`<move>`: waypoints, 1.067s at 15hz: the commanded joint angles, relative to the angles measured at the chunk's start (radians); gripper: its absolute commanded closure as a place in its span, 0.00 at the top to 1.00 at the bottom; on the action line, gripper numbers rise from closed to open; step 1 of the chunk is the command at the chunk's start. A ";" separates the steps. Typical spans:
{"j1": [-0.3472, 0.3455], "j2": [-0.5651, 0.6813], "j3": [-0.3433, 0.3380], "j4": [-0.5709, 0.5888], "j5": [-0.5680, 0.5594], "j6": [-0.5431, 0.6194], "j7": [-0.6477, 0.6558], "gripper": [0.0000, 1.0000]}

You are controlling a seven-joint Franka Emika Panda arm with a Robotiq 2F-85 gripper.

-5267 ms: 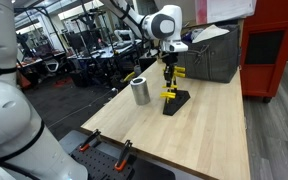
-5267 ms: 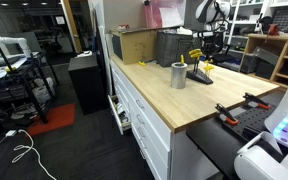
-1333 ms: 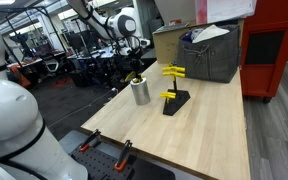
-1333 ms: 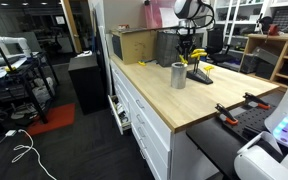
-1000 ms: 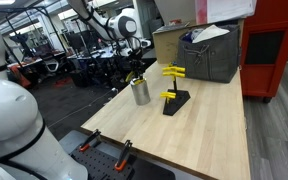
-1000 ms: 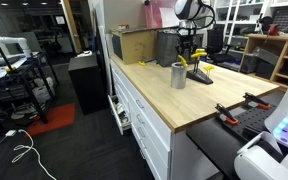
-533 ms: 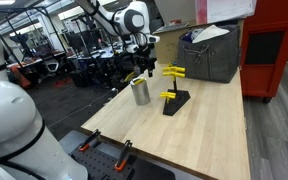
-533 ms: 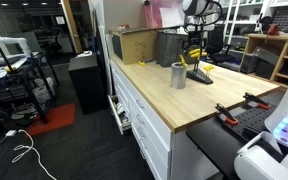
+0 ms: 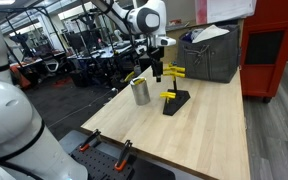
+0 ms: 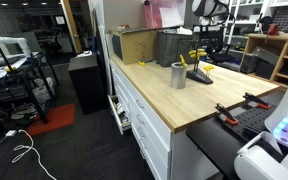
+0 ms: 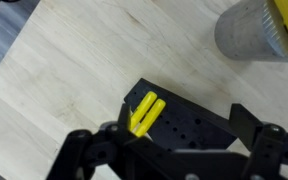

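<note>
A metal cup [image 9: 141,92] stands on the wooden table [image 9: 199,140] with a yellow piece [image 9: 134,76] sticking out of its top. Right beside it sits a black stand [image 9: 175,102] carrying three yellow pieces [image 9: 172,71] on its post. My gripper [image 9: 157,72] hangs open and empty in the air between cup and stand, close to the upper yellow pieces. The wrist view looks straight down on the black stand [image 11: 179,120] and its yellow pieces [image 11: 144,112], between the spread jaws of the gripper [image 11: 181,128]. The cup [image 11: 249,30] is at the top right. Cup [image 10: 178,76] and stand [image 10: 200,72] show in both exterior views.
A grey crate [image 9: 209,55] and a cardboard box [image 10: 134,45] stand at the back of the table, next to a red cabinet [image 9: 274,50]. Two orange-handled clamps [image 9: 124,150] sit on the black board in front of the table. The table's left edge drops to the lab floor.
The gripper was shut over the cup, then opened, leaving the yellow piece in the cup. It has risen and swung sideways toward the black stand.
</note>
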 commanded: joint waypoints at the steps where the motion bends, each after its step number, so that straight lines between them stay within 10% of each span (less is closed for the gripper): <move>1: -0.003 0.079 -0.016 0.065 0.041 -0.045 0.137 1.00; 13: -0.078 0.274 -0.044 0.192 0.183 -0.070 0.408 1.00; 16: -0.093 0.292 -0.041 0.207 0.205 -0.066 0.426 0.66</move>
